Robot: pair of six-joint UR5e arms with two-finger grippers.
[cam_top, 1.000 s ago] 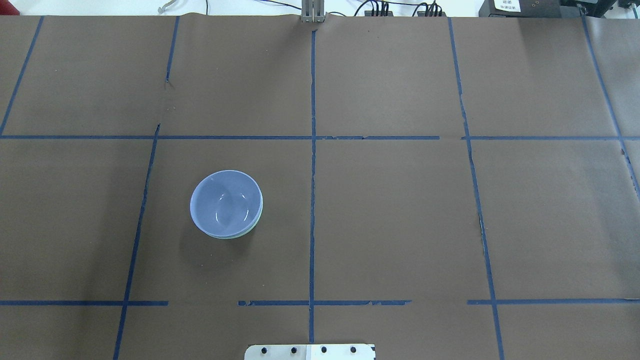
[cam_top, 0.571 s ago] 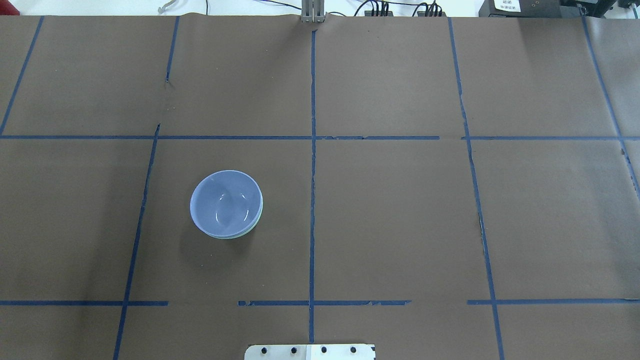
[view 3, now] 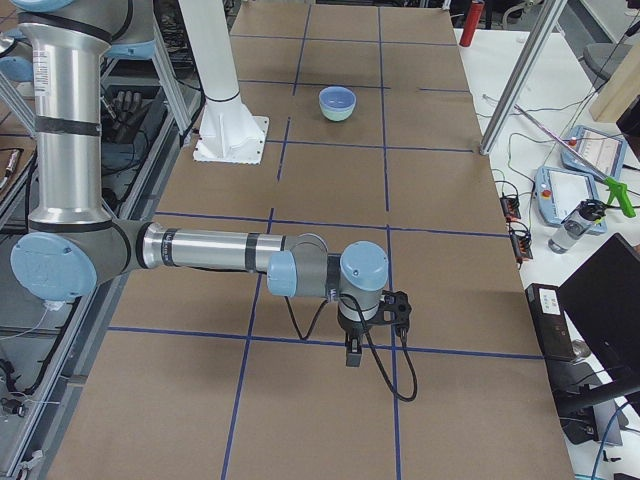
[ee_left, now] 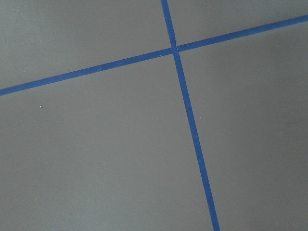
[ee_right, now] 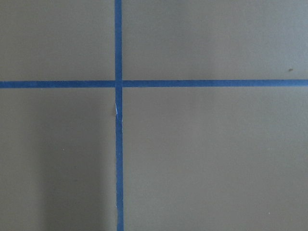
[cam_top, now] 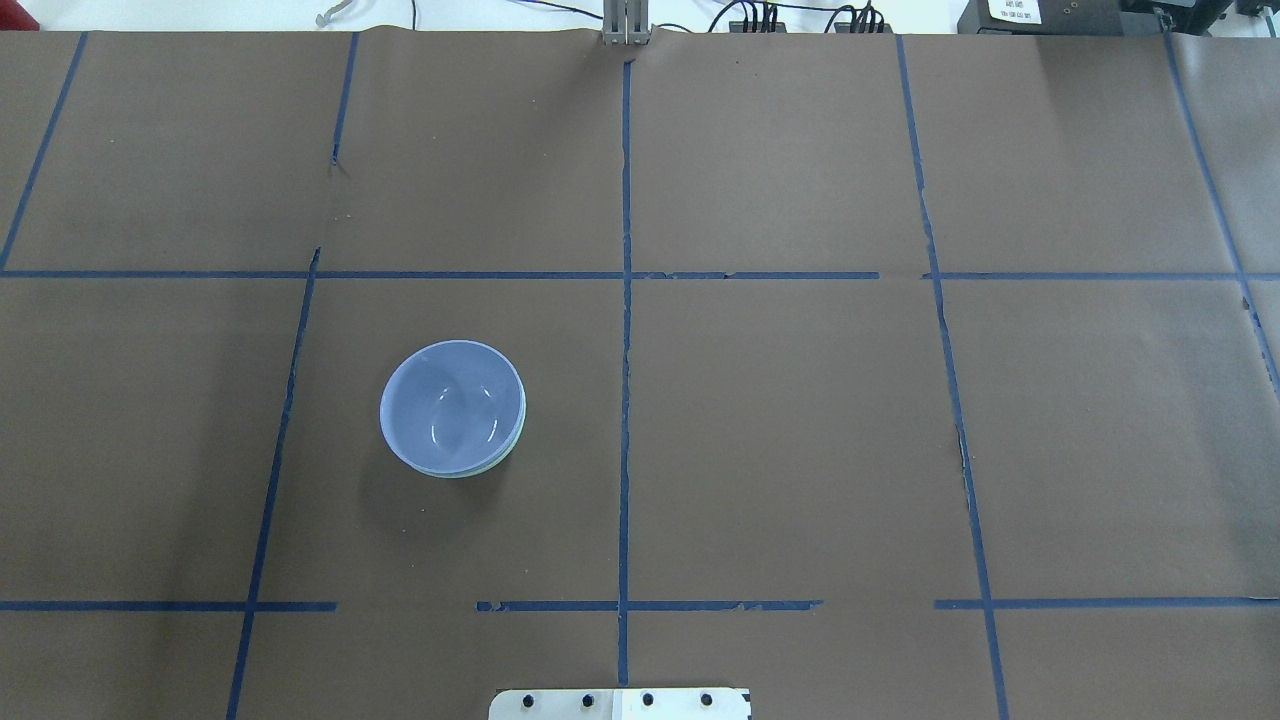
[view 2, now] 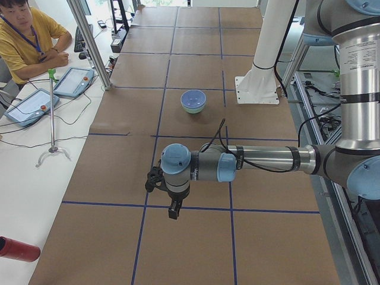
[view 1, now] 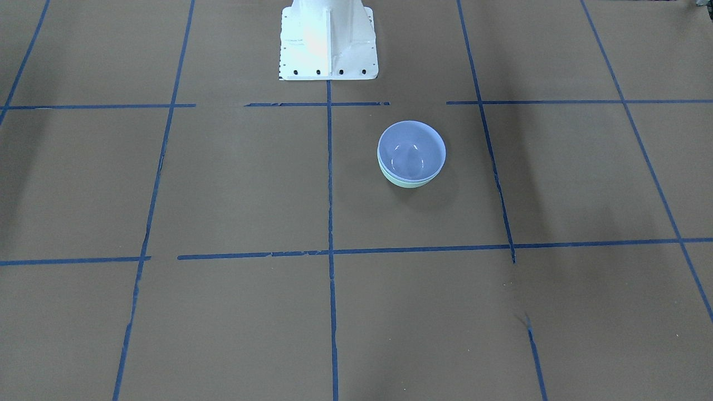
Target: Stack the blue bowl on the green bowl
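The blue bowl (cam_top: 452,405) sits nested inside the green bowl (cam_top: 497,464), left of the table's centre line; only a thin mint edge of the green bowl shows under it. Both also show in the front-facing view, the blue bowl (view 1: 411,147) over the green bowl (view 1: 409,182). My left gripper (view 2: 173,211) shows only in the exterior left view, far from the bowls, pointing down over the table; I cannot tell whether it is open or shut. My right gripper (view 3: 352,355) shows only in the exterior right view, likewise far off, and I cannot tell its state. Both wrist views show only brown paper and blue tape.
The table is covered with brown paper with a blue tape grid (cam_top: 625,275). The robot's white pedestal (view 1: 327,44) stands at the near edge. An operator (view 2: 24,35) sits beside tablets (view 2: 74,80) at the far side. An aluminium post (view 2: 89,41) stands at that edge.
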